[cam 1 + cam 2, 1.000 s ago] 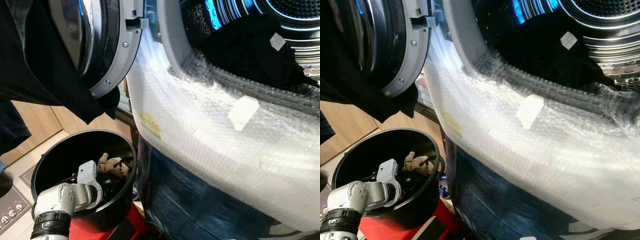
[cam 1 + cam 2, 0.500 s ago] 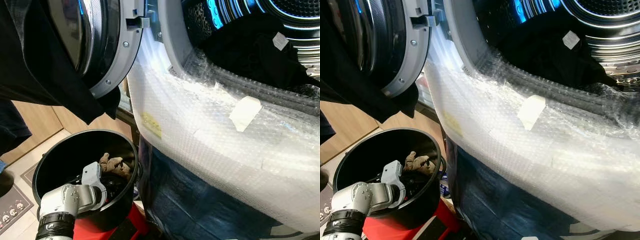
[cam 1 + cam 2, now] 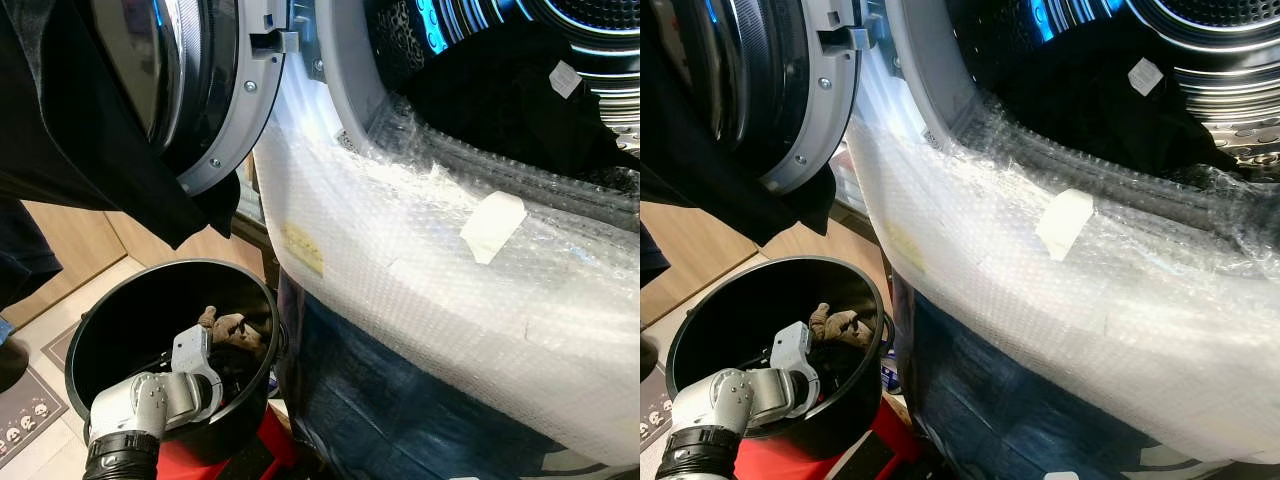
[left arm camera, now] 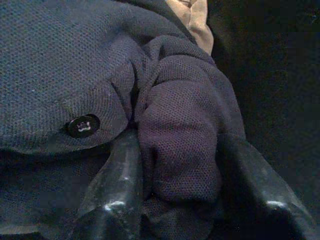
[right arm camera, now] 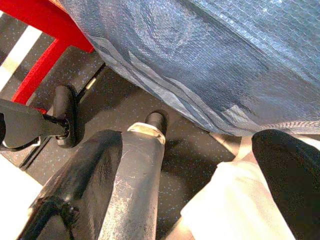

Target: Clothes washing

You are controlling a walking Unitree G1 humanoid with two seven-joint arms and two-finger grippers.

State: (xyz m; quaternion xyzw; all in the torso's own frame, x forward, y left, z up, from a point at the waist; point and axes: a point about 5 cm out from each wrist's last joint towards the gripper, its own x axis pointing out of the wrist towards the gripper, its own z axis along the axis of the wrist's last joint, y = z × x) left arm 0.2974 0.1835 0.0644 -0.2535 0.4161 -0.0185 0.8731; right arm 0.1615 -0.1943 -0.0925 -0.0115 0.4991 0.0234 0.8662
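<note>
My left arm [image 3: 165,392] reaches down into a black bucket [image 3: 100,312] beside the washing machine. In the left wrist view my left gripper [image 4: 182,200] is shut on a fold of a dark navy garment [image 4: 180,140]; the garment has a black button [image 4: 82,125]. A tan cloth [image 3: 228,327] lies further back in the bucket. The machine's door [image 3: 215,110] stands open, and dark clothes [image 3: 500,100] lie in the drum. My right gripper [image 5: 215,150] hangs open well above the dark floor.
Bubble wrap [image 3: 420,260] covers the machine's front below the drum opening, with blue film [image 3: 400,400] under it. A dark garment [image 3: 70,140] hangs over the door. The bucket stands on a red stool [image 3: 250,455]. Wooden cabinets [image 3: 70,250] stand at the left.
My left arm has moved a little to the right in the bucket and turned at the wrist. The view has shifted slightly.
</note>
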